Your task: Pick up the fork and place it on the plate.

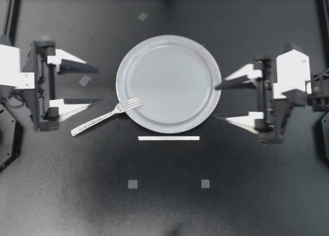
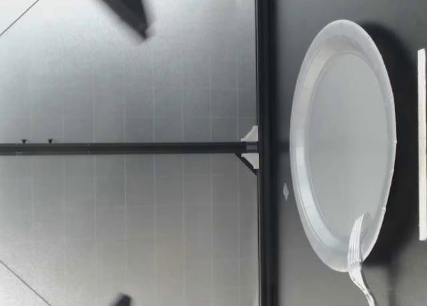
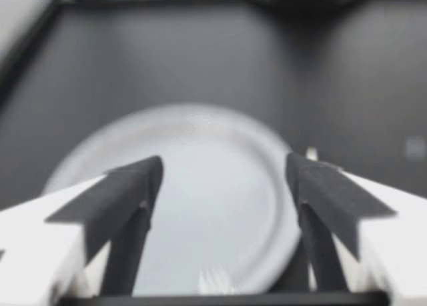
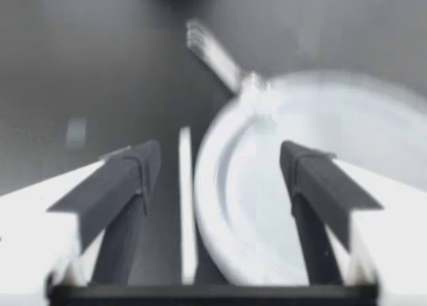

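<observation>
In the top view the plate [image 1: 169,82] sat at the centre of the frame on the dark table [image 1: 77,189]. The fork [image 1: 105,116] lay at the plate's lower left, its tines over the rim and its handle slanting down-left onto the table. My left gripper [image 1: 97,85], at the left of the frame just above the fork's handle, was spread wide and held nothing. My right gripper [image 1: 217,102], at the right of the frame, was also spread wide and empty, its upper fingertip meeting the plate's right edge in that view. A white strip [image 1: 168,138] lay just below the plate, apart from it.
</observation>
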Controlling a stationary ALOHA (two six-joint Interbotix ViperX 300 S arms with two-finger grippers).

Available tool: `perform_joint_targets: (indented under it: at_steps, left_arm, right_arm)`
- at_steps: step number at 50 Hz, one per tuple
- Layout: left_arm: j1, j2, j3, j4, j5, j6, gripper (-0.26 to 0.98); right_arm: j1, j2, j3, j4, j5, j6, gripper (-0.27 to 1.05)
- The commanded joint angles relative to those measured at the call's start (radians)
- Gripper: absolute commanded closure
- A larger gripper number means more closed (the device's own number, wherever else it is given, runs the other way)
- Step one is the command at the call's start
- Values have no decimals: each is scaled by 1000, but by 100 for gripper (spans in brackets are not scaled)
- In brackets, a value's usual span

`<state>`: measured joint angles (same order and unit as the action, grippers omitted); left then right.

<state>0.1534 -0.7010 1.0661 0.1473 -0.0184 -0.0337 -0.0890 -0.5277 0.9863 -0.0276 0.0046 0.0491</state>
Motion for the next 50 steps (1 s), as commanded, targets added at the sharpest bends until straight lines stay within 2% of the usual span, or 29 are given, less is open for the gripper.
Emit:
perform_joint_targets:
  at_steps: [1,5,10,16,18,27,38,45,50]
  left_arm:
    - [-23,-61,-40,-2,176,5,4]
    - [-34,-124,-38,-2,301,6,4]
    - [-37,-161,2,-21,408,5,4]
    - [-38,-166,61,-75,425,11,4]
    - [-37,-167,75,-75,433,11,4]
    - [-38,-209,117,-78,518,12,4]
    - [-37,-291,150,-94,565,8,4]
    - [-38,-285,156,-106,638,8,4]
    - [-37,-252,155,-112,638,8,4]
  right_arm:
    - [14,-64,5,15,133,25,7]
    - [29,-124,18,15,288,48,7]
    - [31,-196,57,15,431,61,7]
    - [31,-265,153,17,466,67,7]
    - [31,-288,186,17,482,74,7]
    - [31,-400,221,18,601,103,7]
    - [31,-440,225,12,597,114,7]
    - [31,-423,224,12,595,114,7]
    - [31,-423,222,12,595,114,8]
